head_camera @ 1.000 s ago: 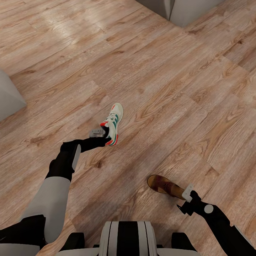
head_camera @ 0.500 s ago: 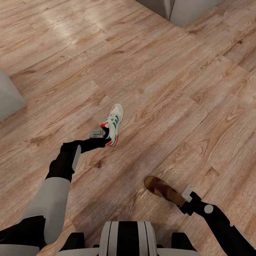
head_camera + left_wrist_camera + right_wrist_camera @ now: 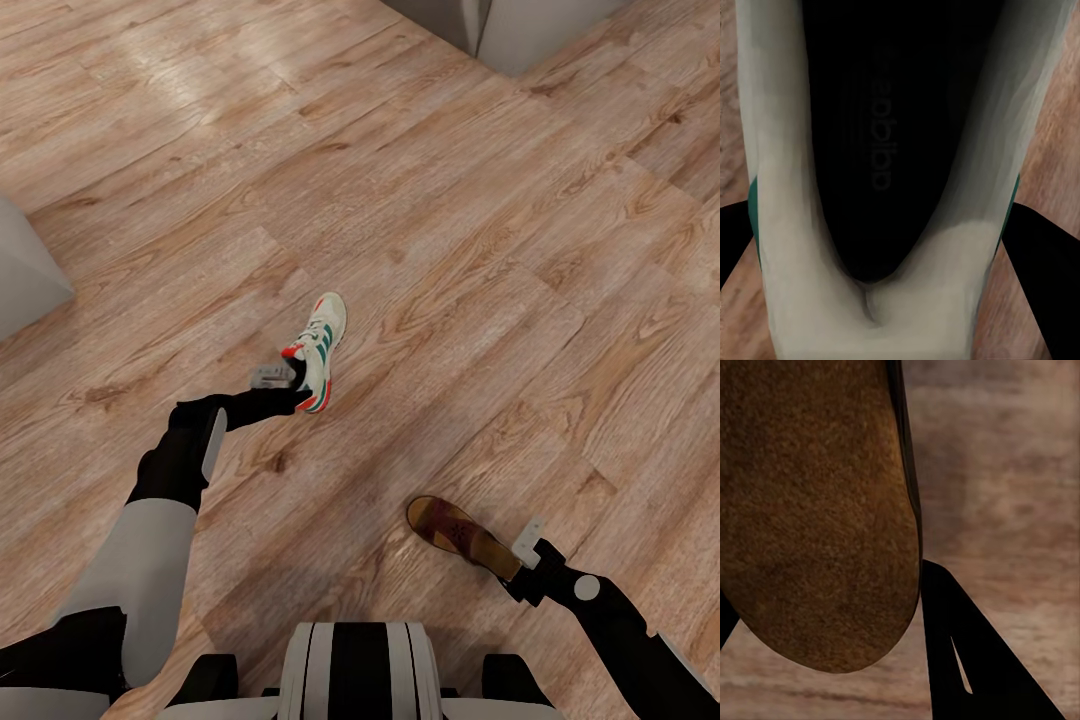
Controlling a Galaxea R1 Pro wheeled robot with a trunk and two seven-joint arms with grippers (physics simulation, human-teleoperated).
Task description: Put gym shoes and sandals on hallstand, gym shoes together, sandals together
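- Both sets of jaws were clamped on footwear: the left gripper (image 3: 292, 385) held a gym shoe (image 3: 320, 350) by its heel end, and the right gripper (image 3: 520, 572) held a sandal (image 3: 455, 530) by its heel.
- From the left wrist, the dark mouth of the gym shoe (image 3: 881, 150) and its pale collar sat between the two black fingers (image 3: 1042, 262).
- From the right wrist, the tan footbed of the sandal (image 3: 810, 510) lay beside one black finger (image 3: 967, 660).
- Left of centre was the sneaker, toe pointing far; near and right was the sandal, toe pointing left.
- Whether either touched the corridor floor (image 3: 450, 220) I could not tell.
- Each looked light; the sneaker's padded collar probably gives, so its firmer heel suits a grip.
- Thin and probably stiffer, the sandal might pivot when held by one end.
- Pale grey furniture corners (image 3: 500, 30) stood far off.
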